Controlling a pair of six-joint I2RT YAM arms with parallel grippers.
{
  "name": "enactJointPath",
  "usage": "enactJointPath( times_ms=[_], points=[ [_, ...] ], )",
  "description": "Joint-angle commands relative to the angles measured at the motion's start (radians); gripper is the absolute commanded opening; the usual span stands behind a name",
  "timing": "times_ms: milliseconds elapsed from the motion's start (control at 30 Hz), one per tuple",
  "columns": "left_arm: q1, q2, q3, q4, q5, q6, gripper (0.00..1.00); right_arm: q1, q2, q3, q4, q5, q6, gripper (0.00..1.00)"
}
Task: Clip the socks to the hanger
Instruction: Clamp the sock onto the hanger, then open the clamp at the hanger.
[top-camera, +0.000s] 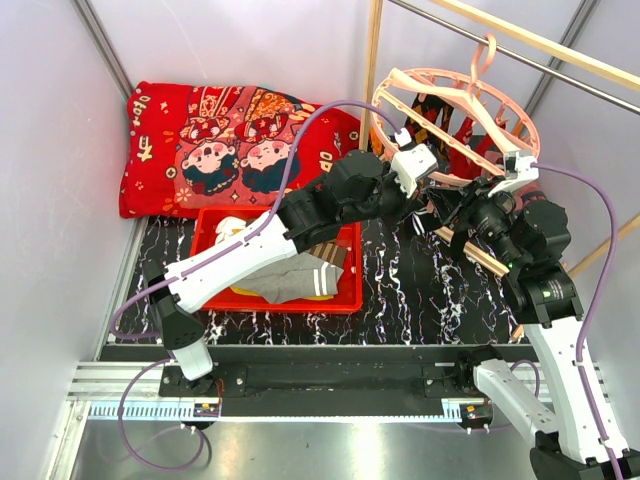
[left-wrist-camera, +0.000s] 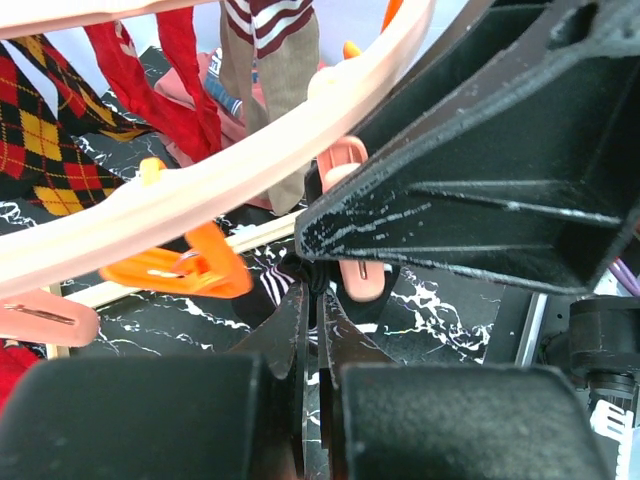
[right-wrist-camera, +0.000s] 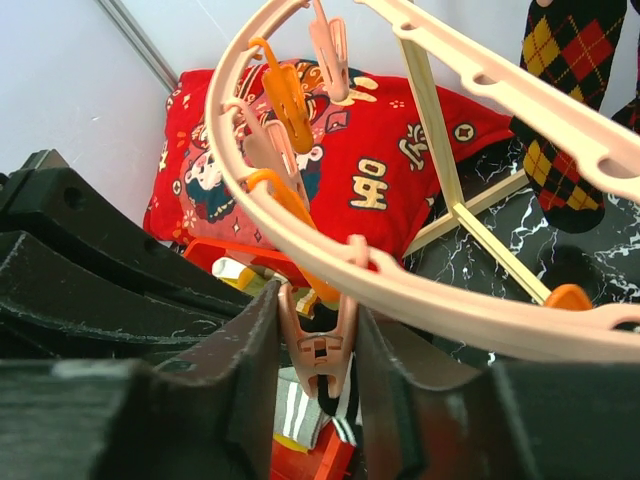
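Your black marbled tabletop (top-camera: 420, 285) sits between pale grey walls (top-camera: 60, 150), with a red cushion (top-camera: 230, 140) at upper left. The hanger (top-camera: 440, 85) hangs at upper right, and socks (top-camera: 300, 280) lie in the red bin (top-camera: 345, 300). Only the right wrist view shows the right gripper (right-wrist-camera: 318, 315) with its fingers partly open around a pink clip (right-wrist-camera: 318, 355). The left wrist view shows the left gripper (left-wrist-camera: 312, 295) with its fingers pressed together.
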Motion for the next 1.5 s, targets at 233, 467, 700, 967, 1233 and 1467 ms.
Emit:
enactJointPath(
  times_ms=[233,467,700,967,1233,1467],
  points=[
    [-0.007,-0.014,0.038,0.055,0.039,-0.012,0.00,0.001,-0.023,-0.001,0.028,0.010,-0.020,0.57],
    [-0.005,-0.065,-0.049,0.130,0.026,-0.011,0.30,0.001,-0.035,-0.008,0.028,0.062,-0.020,0.58],
    [0.036,-0.198,-0.314,0.357,0.052,-0.081,0.51,0.001,-0.050,-0.013,0.027,0.123,-0.019,0.59],
    [0.131,-0.243,-0.506,0.636,0.186,-0.169,0.71,0.001,-0.058,-0.014,0.022,0.166,-0.020,0.59],
    [0.188,-0.176,-0.592,0.980,0.325,-0.281,0.81,0.001,-0.063,-0.008,0.011,0.176,-0.032,0.60],
    [0.214,-0.102,-0.538,1.052,0.365,-0.322,0.81,0.001,-0.064,-0.002,0.005,0.182,-0.046,0.60]
  ],
)
